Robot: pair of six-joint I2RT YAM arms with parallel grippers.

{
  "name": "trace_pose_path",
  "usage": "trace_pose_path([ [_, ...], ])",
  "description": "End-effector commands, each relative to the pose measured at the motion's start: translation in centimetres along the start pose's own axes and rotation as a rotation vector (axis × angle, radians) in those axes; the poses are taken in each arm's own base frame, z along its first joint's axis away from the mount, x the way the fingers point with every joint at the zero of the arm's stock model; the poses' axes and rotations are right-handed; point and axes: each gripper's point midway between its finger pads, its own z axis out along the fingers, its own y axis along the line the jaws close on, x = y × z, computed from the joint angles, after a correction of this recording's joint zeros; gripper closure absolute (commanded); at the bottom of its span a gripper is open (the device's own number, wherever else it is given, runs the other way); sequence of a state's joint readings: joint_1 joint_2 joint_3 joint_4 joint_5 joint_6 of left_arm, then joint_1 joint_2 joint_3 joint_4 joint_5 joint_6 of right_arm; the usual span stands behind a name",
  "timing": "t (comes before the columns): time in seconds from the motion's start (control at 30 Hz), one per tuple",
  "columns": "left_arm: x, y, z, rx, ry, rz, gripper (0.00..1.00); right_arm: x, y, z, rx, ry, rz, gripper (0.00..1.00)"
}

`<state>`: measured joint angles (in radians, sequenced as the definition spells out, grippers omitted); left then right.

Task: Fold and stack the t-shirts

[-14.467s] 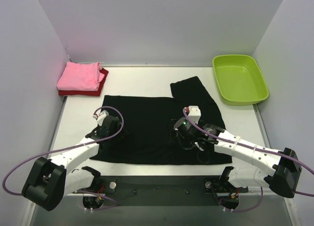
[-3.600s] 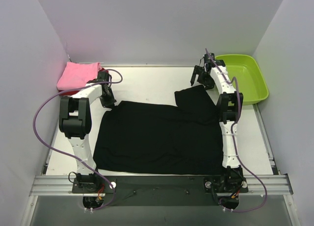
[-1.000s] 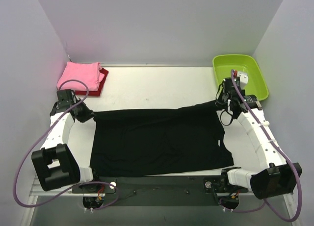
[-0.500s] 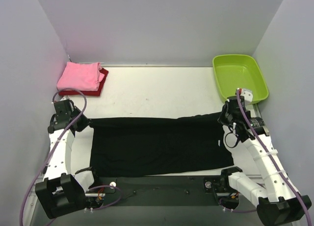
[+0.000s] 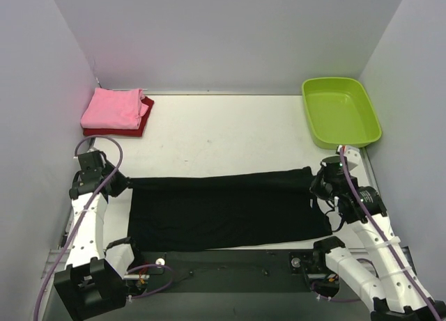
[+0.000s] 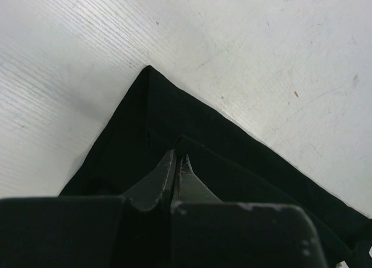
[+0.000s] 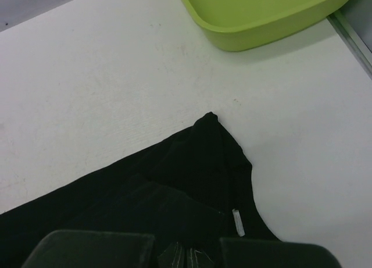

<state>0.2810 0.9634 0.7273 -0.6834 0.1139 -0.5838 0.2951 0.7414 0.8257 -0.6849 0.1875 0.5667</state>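
Now the left claw (image 5: 117,184) and right claw (image 5: 319,184) are pressed together, each pinching a corner of the black t-shirt (image 5: 223,211), the right apparently so. Its far edge has been drawn toward the near edge of the surface (image 5: 223,133); the half-fold looks nearly complete.

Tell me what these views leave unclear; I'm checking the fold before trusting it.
Dark red shirt, top view: mostly under the pink shirt.
Black shirt, all views: layers merge, dark on dark.
Right pincer, right wrist view: tips cut by the bottom edge.
Left pincer, left wrist view: tips buried in that cloth.
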Motion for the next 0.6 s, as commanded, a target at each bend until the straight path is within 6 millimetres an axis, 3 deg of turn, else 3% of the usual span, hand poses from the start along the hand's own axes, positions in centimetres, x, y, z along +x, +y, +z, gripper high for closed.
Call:
trace_pose_path([
  [0.0,0.0,-0.8,-1.2,0.042,-0.015,-0.050,1.00,1.7,-1.3,-0.9,0.050,0.047,0.013,1.00],
  [0.2,2.3,-1.2,-1.8,0.099,0.054,-0.090,1.00,4.7,-1.0,-2.2,0.001,0.115,0.025,1.00],
  [0.3,2.6,-1.1,-2.0,0.100,0.050,-0.100,1.00,6.6,-1.4,-2.4,-0.004,0.153,0.043,1.00],
  [0.43,2.5,-0.8,-2.1,0.082,0.047,-0.106,1.00,7.6,-1.8,-2.9,0.005,0.176,0.054,0.99],
  [0.5,2.6,-0.7,-2.1,0.075,0.054,-0.104,0.96,7.5,-2.0,-3.4,0.011,0.180,0.053,0.79],
  [0.57,2.7,-0.6,-2.5,0.063,0.063,-0.102,0.96,7.4,-2.2,-3.8,0.010,0.178,0.052,0.68],
])
